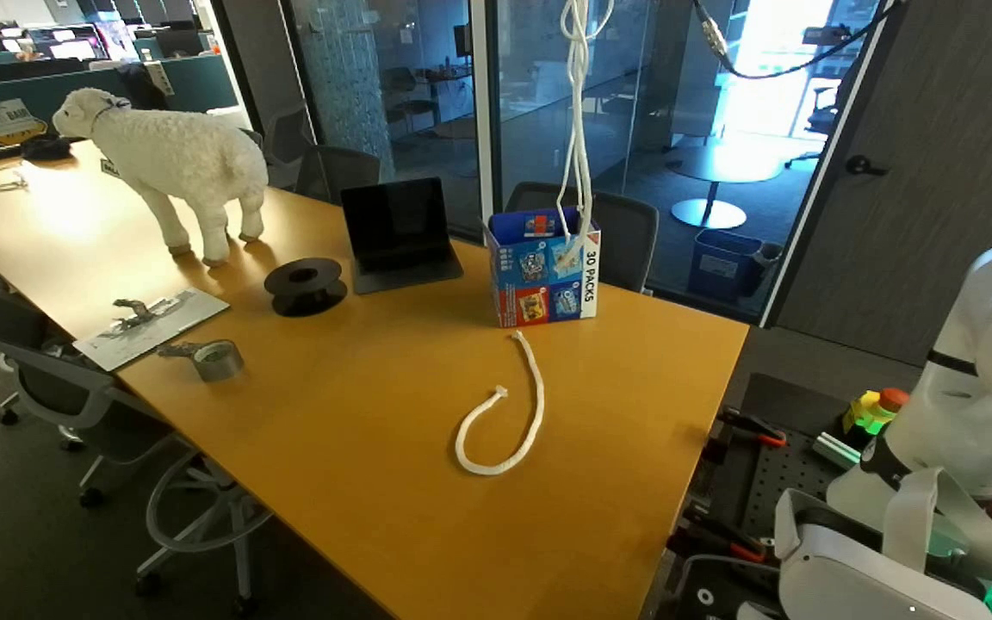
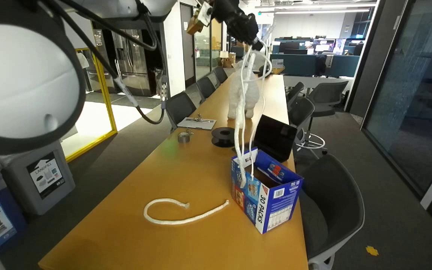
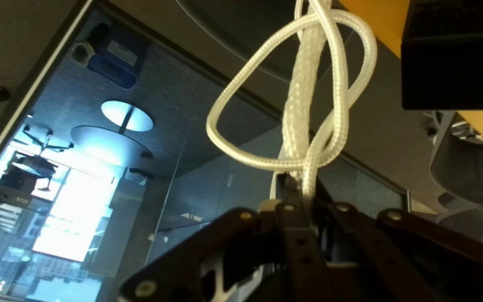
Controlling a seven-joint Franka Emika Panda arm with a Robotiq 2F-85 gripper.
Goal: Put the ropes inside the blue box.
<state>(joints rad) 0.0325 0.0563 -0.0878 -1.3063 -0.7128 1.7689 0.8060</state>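
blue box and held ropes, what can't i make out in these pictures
In an exterior view: floor of the blue box, hidden by its front wall.
In an exterior view: fine print on its end panel, too small to read.
In the wrist view: lower ends of the held ropes, cut off by the top edge.
In all views: number of held ropes, because they overlap.

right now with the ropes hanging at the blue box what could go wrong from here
The thick rope ends in front of the printed wall of the blue box in both exterior views, so it may drop outside. The thinner cord loops close to the gripper and could snag when the jaws open. The blue box stands near the edge of the table, so a bump might shove it off.
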